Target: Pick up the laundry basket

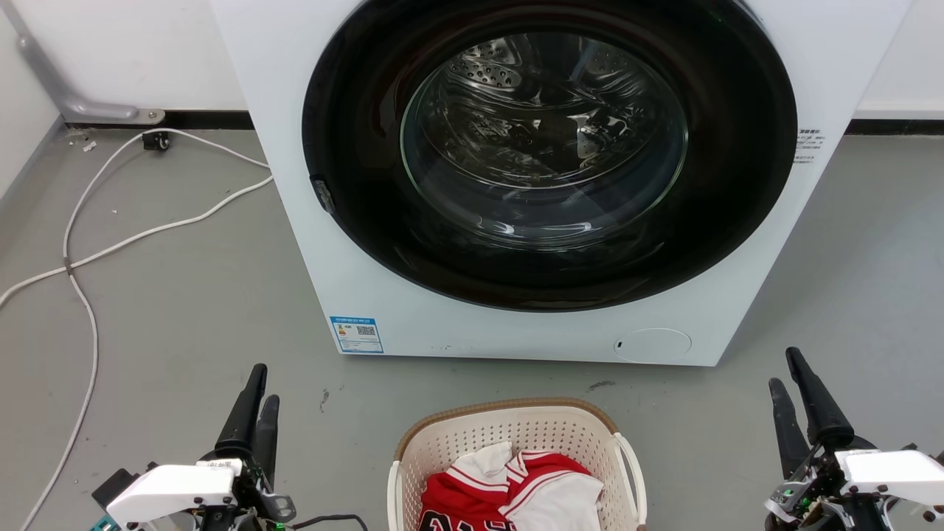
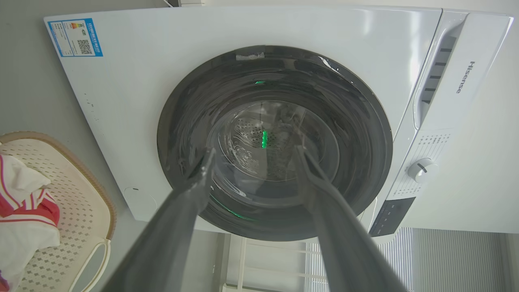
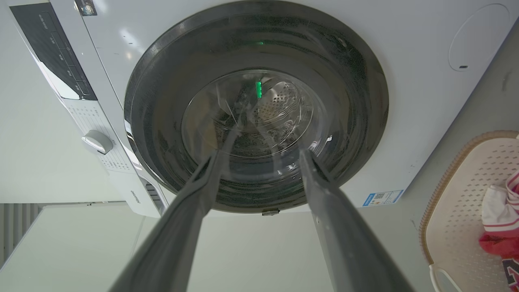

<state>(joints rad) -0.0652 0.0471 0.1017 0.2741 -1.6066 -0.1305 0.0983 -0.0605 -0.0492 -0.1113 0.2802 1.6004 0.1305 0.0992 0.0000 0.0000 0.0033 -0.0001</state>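
Cream-white perforated plastic laundry basket with brown woven-look rim [image 1: 509,407]: on the grey floor [image 1: 184,310], bottom centre of my head view, near the white front-loading washing machine [image 1: 369,221]. Near end cropped, so long axis unclear. Its white side handles [image 1: 633,472] face one toward each arm. Left gripper [image 1: 264,385] and right gripper [image 1: 783,369] flank it, well apart, about equidistant, both spread open and empty. Next move, I reckon: both inward.

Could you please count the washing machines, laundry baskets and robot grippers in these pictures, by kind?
Washing machine: 1
Laundry basket: 1
Grippers: 2 (left gripper, right gripper)
Total: 4
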